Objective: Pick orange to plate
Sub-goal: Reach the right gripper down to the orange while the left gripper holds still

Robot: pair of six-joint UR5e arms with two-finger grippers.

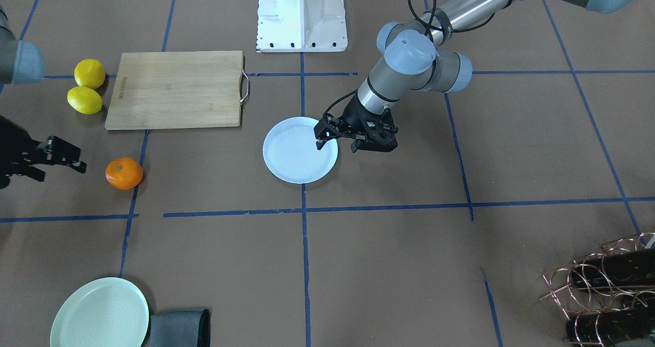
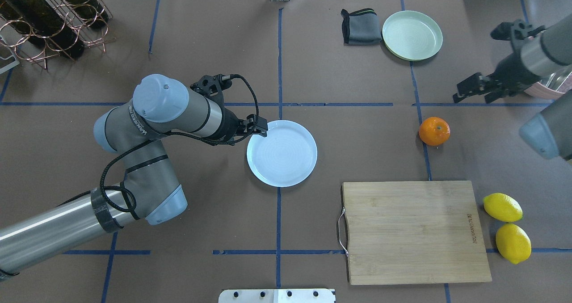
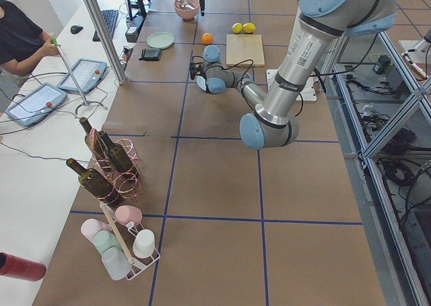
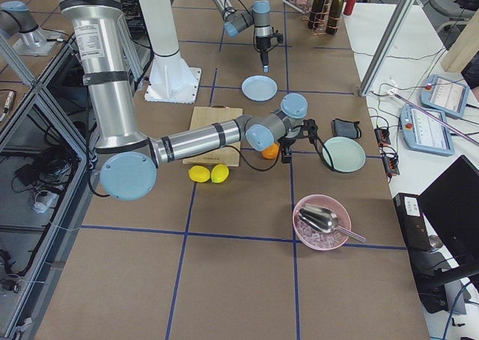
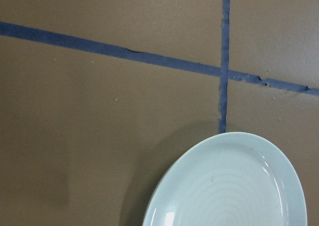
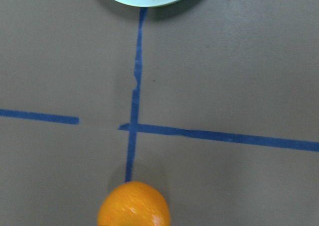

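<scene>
Near the orange [image 1: 124,173] on the counter [image 1: 389,244], the right gripper [image 1: 62,174] hovers, fingers [image 1: 65,152] spread and empty, apparently poised to grasp it.

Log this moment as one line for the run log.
orange on table, ungripped | plate empty | left gripper open over plate rim | right gripper open near orange

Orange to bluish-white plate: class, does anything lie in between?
Nothing visible does. Only bare table separates the orange from the plate; the cutting board lies off to one side, and the left gripper hovers at the plate's far rim.
</scene>
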